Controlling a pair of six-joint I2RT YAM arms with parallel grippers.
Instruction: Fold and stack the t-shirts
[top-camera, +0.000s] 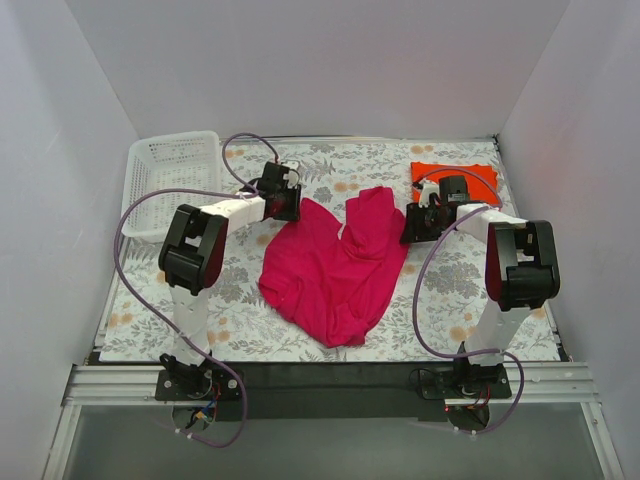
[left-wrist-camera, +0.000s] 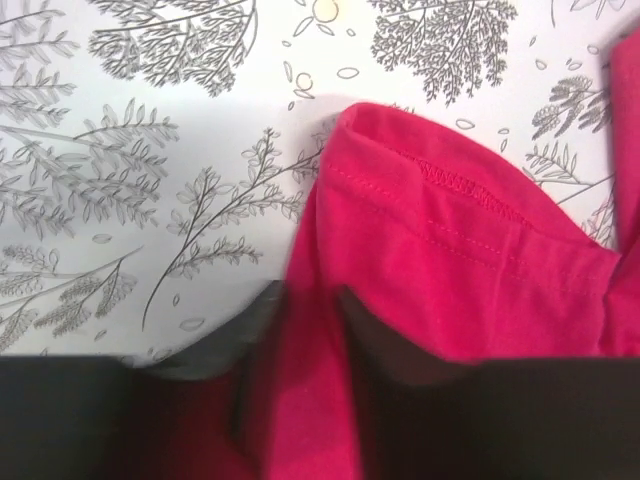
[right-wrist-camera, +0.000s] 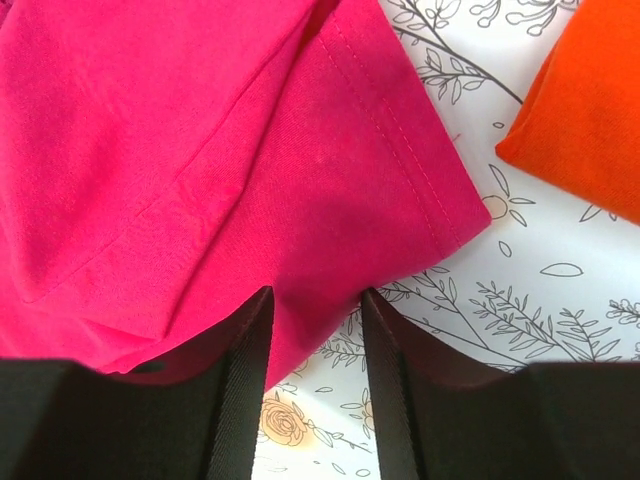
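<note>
The magenta-pink t-shirt (top-camera: 335, 265) lies crumpled in the middle of the table. The orange-red t-shirt (top-camera: 455, 178) sits folded at the back right. My left gripper (top-camera: 285, 205) is at the pink shirt's upper left corner. In its wrist view the jaws (left-wrist-camera: 308, 295) stand partly apart with a fold of pink cloth (left-wrist-camera: 430, 250) filling the gap. My right gripper (top-camera: 415, 225) is at the shirt's right side. There the open jaws (right-wrist-camera: 315, 295) straddle a hemmed edge of the pink shirt (right-wrist-camera: 200, 150), with bare tablecloth showing between the fingers (right-wrist-camera: 245, 370). An orange corner (right-wrist-camera: 590, 110) lies to the right.
A white perforated basket (top-camera: 170, 185) stands at the back left corner. The floral tablecloth (top-camera: 240, 320) covers the table, and white walls close in on three sides. Purple cables loop from both arms.
</note>
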